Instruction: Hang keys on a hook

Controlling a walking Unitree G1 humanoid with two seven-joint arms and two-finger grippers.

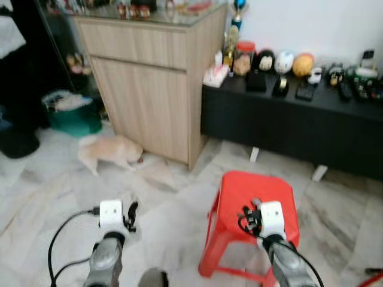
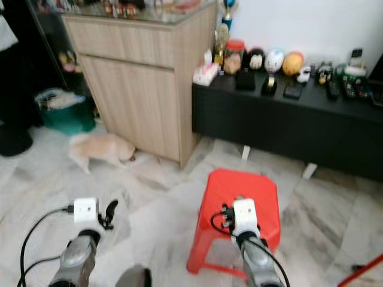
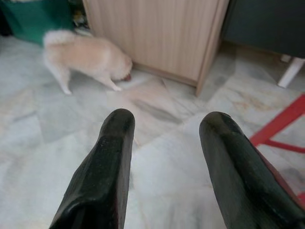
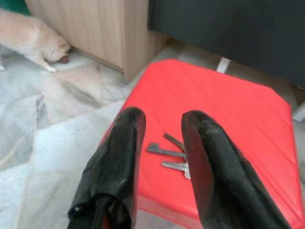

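We are looking down on a square red plastic stool [image 1: 254,206] standing on pale marble-patterned floor tiles [image 1: 167,203], well apart from the light wooden cabinet [image 1: 149,84] and the low black sideboard [image 1: 299,122] behind it. The right gripper [image 4: 162,143] is hovering over the stool's seat with its two black fingers [image 4: 119,157] released and parted, grasping nothing. The small bunch of silver metal keys [image 4: 171,155] is lying flat on the seat, showing in the gap between those fingers and sitting nearer the seat's front edge than its back edge. The left gripper [image 3: 164,138] is hanging over bare floor beside the stool, its fingers [image 3: 112,157] likewise spread and empty. A cream fluffy dog [image 1: 111,152] is nosing at the foot of the cabinet, leaving a wide stretch of open tile between itself and the left gripper. A green plastic tub [image 1: 72,113] is sitting further left.
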